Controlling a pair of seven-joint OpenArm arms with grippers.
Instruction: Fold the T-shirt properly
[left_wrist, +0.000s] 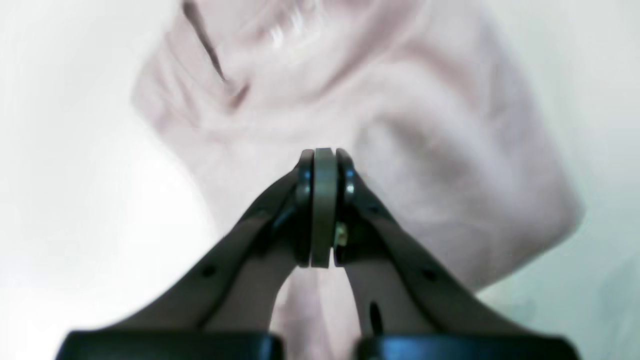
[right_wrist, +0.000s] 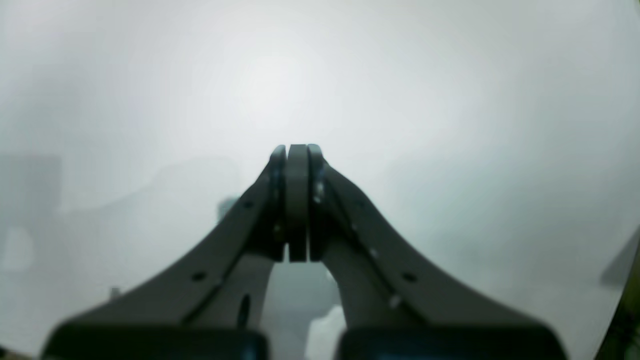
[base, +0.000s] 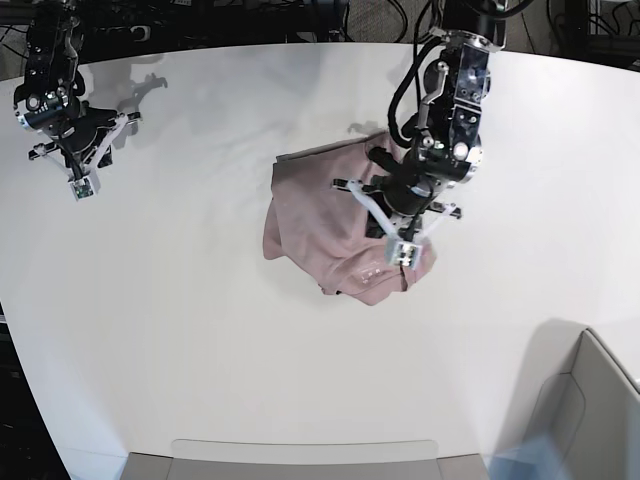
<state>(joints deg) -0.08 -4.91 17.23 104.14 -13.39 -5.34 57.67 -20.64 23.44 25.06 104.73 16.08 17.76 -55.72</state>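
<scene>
Left end effector: closed, jaws pressed pad to pad with no cloth visible between them; it hangs over the near right part of the shirt, tips pointing down and toward the camera side of the surface.

Left end effector, wrist view: jaws meet flush; the shirt fills the field just beyond the tips, blurred. The tips do not touch the fabric.

Shirt from left end effector: directly beneath and spreading away toward the base view's left and far side. No reach is needed, only a descent.

Shirt lie: a bunched, rumpled mauve-pink heap near the middle of the surface, long axis running roughly from the far right corner down to the near left edge; layers overlap, and a dark slit at the far edge in the wrist view looks like an opening or fold line, though blur leaves this unsure.

Right end effector: closed and empty, parked at the far left corner of the surface, well apart from the shirt.

Right end effector, wrist view: jaws together over bare pale surface; no cloth in sight.

Nearer arm: the left, by a wide margin.

Left arm pose: reaching in from the far edge, forearm steeply inclined, wrist bent so the jaws face downward onto the heap.

Judged next need: the jaws would have to part before any pinch of a hem.
</scene>
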